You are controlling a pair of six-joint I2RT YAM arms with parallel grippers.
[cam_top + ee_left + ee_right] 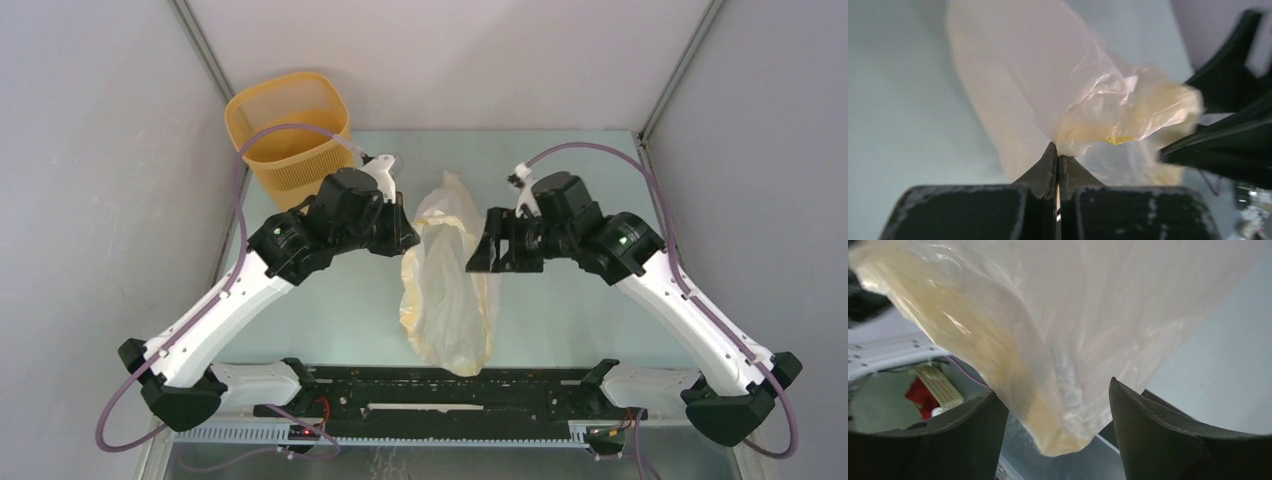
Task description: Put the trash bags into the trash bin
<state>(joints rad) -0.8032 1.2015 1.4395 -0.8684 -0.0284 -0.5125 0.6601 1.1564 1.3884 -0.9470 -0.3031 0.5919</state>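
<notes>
- As I read the feeds, the left gripper (1058,156) had its jaws pressed together on one thin fold of the trash bag (447,270), and the pinch sat right at the tips.
- The bag was outside the trash bin (290,130), off to the bin's right and nearer the arm bases, draped in a long crumpled length over the table (560,160).
- The right gripper (1053,389) was further right of the bin, on the bag's other side. Its jaws were spread with the plastic lying between them and nothing clamped.
- My main worry was the left pinch: so little slick film between the tips could slide out once the arm swung towards the bin.
- Closing the right jaws carelessly looked risky too, since the two grippers were near each other and a tug from one could strip the fold from the other.
- The bag looked roughly as big as the bin, so I judged it could hang over the rim or spill down the outside rather than drop in.
- The bin looked light, and the left arm worked just beside it, so a brush from the arm or its cable might tip or shove it.
</notes>
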